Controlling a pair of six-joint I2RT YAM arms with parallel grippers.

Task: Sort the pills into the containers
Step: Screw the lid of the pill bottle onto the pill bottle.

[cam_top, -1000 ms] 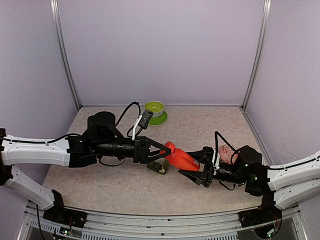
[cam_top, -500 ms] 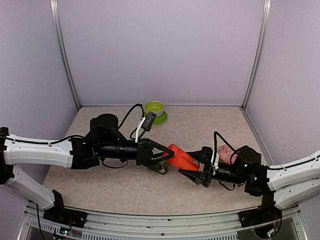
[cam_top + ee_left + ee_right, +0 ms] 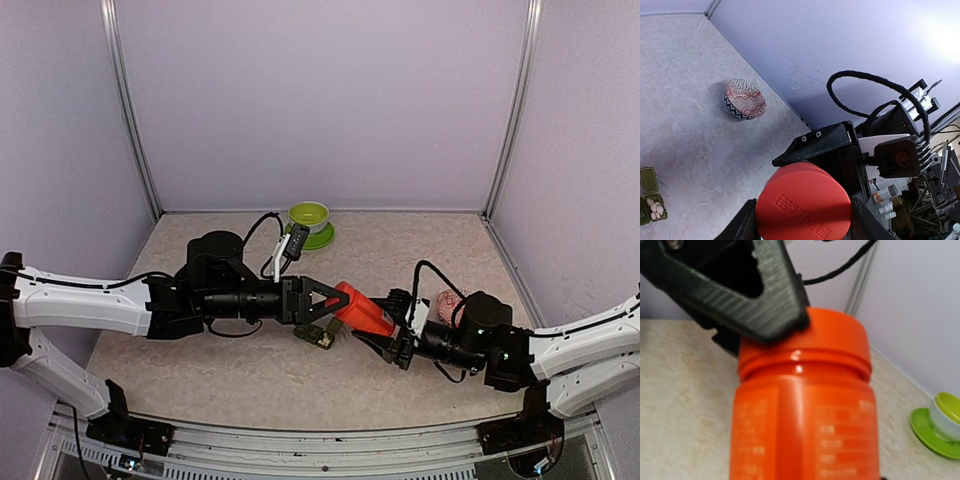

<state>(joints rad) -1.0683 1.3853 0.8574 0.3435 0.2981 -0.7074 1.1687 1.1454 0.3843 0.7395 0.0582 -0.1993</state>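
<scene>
A lime-green bowl (image 3: pixel 309 214) sits on a matching saucer (image 3: pixel 322 238) at the middle of the far edge of the beige marbled tabletop (image 3: pixel 420 250). A red-and-white patterned bowl (image 3: pixel 744 99) stands upright near the right edge, well apart from the green one. A red bottle (image 3: pixel 362 313) is raised over the tabletop's middle, tilted, its cap toward the left. The cap's top carries embossed characters, and the body has pale print. Lilac walls (image 3: pixel 320 100) enclose three sides.

The beige marbled table (image 3: pixel 250 385) carries a lime-green saucer (image 3: pixel 324 240) at back centre (a matching bowl (image 3: pixel 309 215) sits in it). At mid-frame lies a dark green pill container strip (image 3: pixel 316 336), white pills (image 3: pixel 655 209) in one open compartment. A red-and-white patterned bowl (image 3: pixel 744 99) stands right of centre.
</scene>
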